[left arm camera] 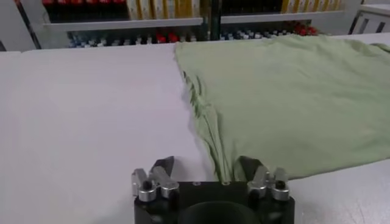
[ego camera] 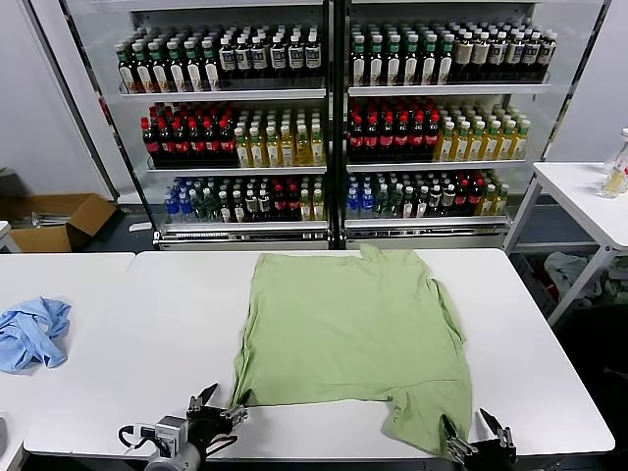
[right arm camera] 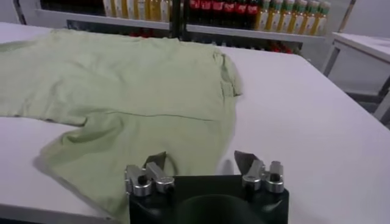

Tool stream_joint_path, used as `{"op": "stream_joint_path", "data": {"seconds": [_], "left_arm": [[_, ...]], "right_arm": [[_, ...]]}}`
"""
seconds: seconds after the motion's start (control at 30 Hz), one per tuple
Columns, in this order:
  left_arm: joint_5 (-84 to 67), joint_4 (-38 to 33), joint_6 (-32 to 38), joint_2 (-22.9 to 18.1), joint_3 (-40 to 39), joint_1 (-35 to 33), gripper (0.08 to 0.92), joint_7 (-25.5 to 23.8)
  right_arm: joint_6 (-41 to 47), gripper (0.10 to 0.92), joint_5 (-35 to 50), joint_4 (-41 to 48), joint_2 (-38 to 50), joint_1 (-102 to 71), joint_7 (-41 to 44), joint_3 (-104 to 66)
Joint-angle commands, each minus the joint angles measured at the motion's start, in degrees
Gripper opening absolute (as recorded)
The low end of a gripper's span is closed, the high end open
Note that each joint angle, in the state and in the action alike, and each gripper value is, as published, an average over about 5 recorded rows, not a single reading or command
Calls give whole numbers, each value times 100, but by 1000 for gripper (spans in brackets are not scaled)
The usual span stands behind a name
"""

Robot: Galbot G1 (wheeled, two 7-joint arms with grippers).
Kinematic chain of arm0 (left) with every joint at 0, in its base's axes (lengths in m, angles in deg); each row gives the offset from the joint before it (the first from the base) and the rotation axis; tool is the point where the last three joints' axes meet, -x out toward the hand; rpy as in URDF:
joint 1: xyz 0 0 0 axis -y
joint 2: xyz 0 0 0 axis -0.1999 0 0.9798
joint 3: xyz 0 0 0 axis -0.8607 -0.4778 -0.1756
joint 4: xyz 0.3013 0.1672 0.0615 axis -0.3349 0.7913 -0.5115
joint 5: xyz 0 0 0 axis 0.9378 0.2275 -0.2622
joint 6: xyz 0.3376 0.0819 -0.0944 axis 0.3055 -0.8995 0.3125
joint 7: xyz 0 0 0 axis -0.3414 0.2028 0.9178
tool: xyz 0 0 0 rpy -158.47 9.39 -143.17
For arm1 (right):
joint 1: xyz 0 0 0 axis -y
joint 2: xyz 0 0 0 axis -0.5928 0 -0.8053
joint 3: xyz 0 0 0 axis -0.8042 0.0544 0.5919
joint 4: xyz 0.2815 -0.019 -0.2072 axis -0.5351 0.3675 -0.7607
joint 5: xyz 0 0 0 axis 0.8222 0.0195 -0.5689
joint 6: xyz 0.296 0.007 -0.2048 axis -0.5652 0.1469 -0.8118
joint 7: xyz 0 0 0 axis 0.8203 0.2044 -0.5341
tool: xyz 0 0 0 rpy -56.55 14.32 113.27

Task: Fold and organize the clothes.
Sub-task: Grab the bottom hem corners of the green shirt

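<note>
— Lying flat on the white surface (ego camera: 549,334), the shirt (ego camera: 348,329) runs lengthwise away from the robot toward the drinks shelves (ego camera: 334,128), with one end at the near edge. Which arm is closer?

— Both are about equally close, I'd say. The left pincer (ego camera: 218,406) sits at the shirt's near left corner; the right pincer (ego camera: 479,435) sits at the near right corner, where a flap of cloth reaches almost to the edge.

— Jaws?

— Apart on both, the shirt's edge between them. In the left wrist view the left pincer (left arm camera: 207,172) straddles the bunched side hem, one finger on bare surface, one over cloth. The right pincer (right arm camera: 204,163) has one finger over the flap, the other beyond its edge.

— So the shirt lies straight ahead of each?

— Yes, ahead and slightly inward. A paired grab of the near corners looks likely.
</note>
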Motion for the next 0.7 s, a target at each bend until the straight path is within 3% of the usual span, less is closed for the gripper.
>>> {"op": "stream_joint_path", "data": {"seconds": [0.03,0.47,0.6,0.7], "left_arm": [[42,57,-53,-19,-102,-16,594,23],[129,144,16,-74,-213,56,222,3],[105,10,239,-19,-152,39,115,-61],[29,-204,277,88,-14,-48,88,-83]], "right_arm": [[66,524,421,85,19,108,76,79],[92,153,659,65,112,269,174,57],[159,107,830,-293,218,160,163,-208],[271,106,921,-689,319,-14,135,-446]]}}
